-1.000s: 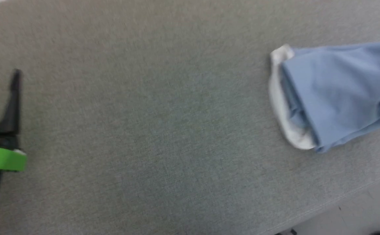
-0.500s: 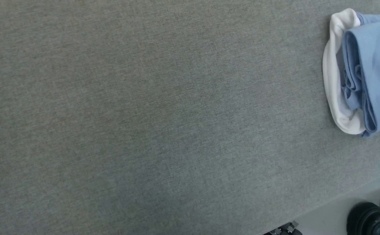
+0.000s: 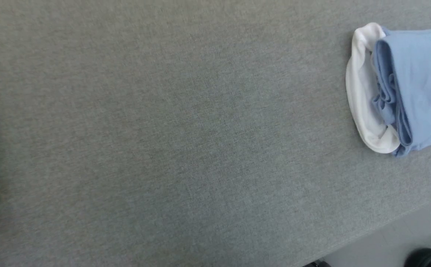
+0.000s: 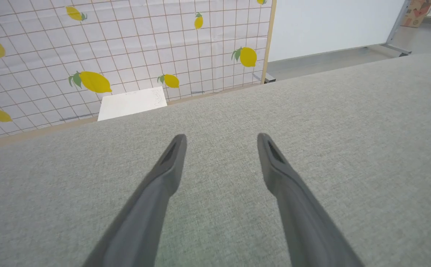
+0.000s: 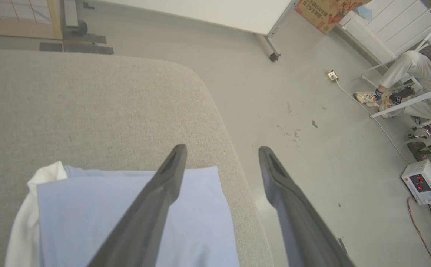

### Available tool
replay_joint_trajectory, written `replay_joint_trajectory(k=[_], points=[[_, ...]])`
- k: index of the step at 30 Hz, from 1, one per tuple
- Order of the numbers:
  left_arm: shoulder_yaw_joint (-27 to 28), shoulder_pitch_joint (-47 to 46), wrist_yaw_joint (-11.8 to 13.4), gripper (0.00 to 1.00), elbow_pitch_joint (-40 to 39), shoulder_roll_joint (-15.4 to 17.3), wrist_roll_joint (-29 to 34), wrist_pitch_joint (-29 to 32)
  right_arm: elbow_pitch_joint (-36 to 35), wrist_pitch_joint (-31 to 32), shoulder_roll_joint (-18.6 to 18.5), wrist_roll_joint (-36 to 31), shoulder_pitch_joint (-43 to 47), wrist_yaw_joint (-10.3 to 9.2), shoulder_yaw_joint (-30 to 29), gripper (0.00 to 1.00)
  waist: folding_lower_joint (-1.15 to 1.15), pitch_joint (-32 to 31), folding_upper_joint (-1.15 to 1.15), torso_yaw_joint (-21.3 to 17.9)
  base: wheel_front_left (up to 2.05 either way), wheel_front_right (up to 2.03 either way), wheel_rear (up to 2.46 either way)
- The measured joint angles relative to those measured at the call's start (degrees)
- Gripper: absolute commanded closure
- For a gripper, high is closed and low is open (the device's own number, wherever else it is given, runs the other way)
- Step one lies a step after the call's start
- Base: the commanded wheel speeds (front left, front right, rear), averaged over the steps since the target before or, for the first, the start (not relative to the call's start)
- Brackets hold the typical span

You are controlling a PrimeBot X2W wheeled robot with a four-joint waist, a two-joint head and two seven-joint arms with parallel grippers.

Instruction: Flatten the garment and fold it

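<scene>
1. Head view first: we see the garment [image 3: 415, 89], a light blue shirt, lying folded up at the right edge of the table [image 3: 163, 129].
2. Its white collar [image 3: 363, 92] points to the middle of the table.
3. From our right wrist, the garment lies close to a round corner of the table.
4. Our right tool [image 5: 221, 147] is wide open and holds nothing. One finger hangs over the garment. The other finger hangs over the floor [image 5: 311, 111], past the table's edge.
5. Our left tool [image 4: 221, 136] is wide open too, with nothing in it. It is over the grey table, well apart from the garment.
</scene>
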Motion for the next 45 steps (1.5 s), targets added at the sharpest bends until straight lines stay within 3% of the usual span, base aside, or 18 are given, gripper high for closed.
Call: replay_joint_trajectory(k=[4,9,16,25,33,45], points=[[-2.86,-1.58,0.42,0.00,4.02,-2.88,0.01,-2.24,0.76,-6.82,-1.68,3.35,-3.17,0.00,3.96,0.00,-0.01,-3.53,0.00,0.86,0.00,0.00,0.00],[-5.95,-2.87,0.97,0.00,9.49,-6.68,0.09,-4.86,1.87,-16.24,-0.35,4.94,-5.20,-0.01,8.88,0.00,-0.01,-8.53,0.00,2.33,0.00,0.00,0.00],[-8.16,-3.53,1.91,0.00,16.02,-11.11,0.09,-7.45,4.01,-29.97,6.55,3.55,-5.90,0.00,15.44,0.00,-0.01,-16.01,0.00,5.06,0.00,0.00,0.00],[-9.40,-3.99,2.90,0.00,20.46,-14.60,0.15,-8.82,7.34,-45.44,16.44,-0.47,0.61,-0.02,17.53,0.00,-0.01,-24.84,0.00,9.75,0.00,0.00,0.00],[-10.10,-4.66,3.20,0.00,22.57,-16.17,0.15,-9.00,9.90,-53.49,23.41,-4.67,8.83,-0.02,16.62,0.00,-0.01,-29.37,0.00,15.20,0.00,0.00,0.00],[-11.13,-3.82,3.11,0.00,25.27,-18.75,-0.52,-9.34,15.71,-56.21,24.74,-1.60,22.36,-0.02,15.57,0.00,-0.02,-34.22,0.00,20.63,0.00,0.00,0.00]])
